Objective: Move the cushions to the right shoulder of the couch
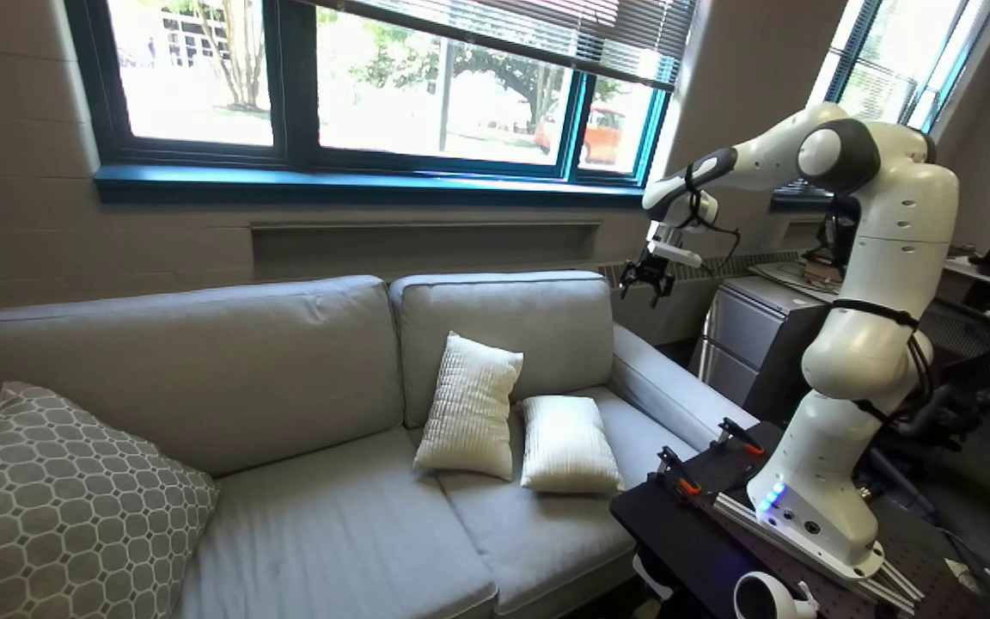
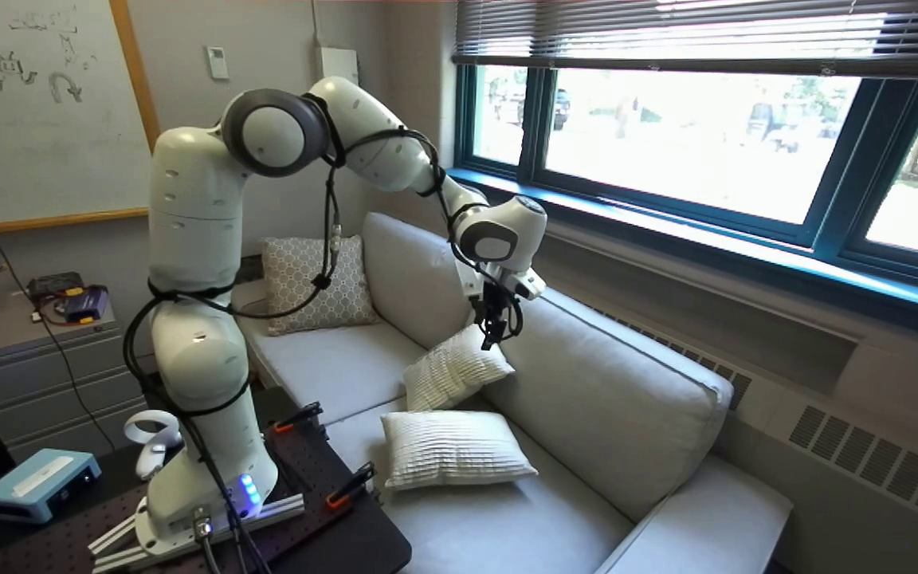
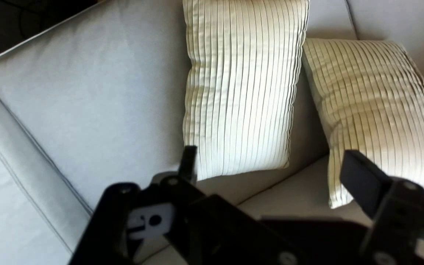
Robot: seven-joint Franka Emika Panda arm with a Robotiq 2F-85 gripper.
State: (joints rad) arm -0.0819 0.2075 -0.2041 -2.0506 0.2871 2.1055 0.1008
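Note:
Two cream-white ribbed cushions lie on the couch. One cushion [image 1: 471,408] leans against the back cushion; it also shows in an exterior view [image 2: 455,371] and in the wrist view [image 3: 385,110]. The other cushion [image 1: 571,445] lies on the seat nearer the armrest; it also shows in an exterior view [image 2: 455,448] and in the wrist view [image 3: 245,84]. The light grey armrest [image 1: 684,387] shows in an exterior view [image 2: 714,518] and at left in the wrist view [image 3: 24,184]. My gripper [image 1: 639,297] is open and empty, above both cushions [image 2: 491,339] [image 3: 271,152].
A larger lattice-patterned pillow [image 1: 74,507] sits at the couch's far end, also visible in an exterior view [image 2: 319,279]. Tall back cushions [image 1: 504,327] stand behind the seat. The dark robot table [image 1: 675,516] with clamps stands in front of the couch. A window sill [image 1: 375,185] runs behind.

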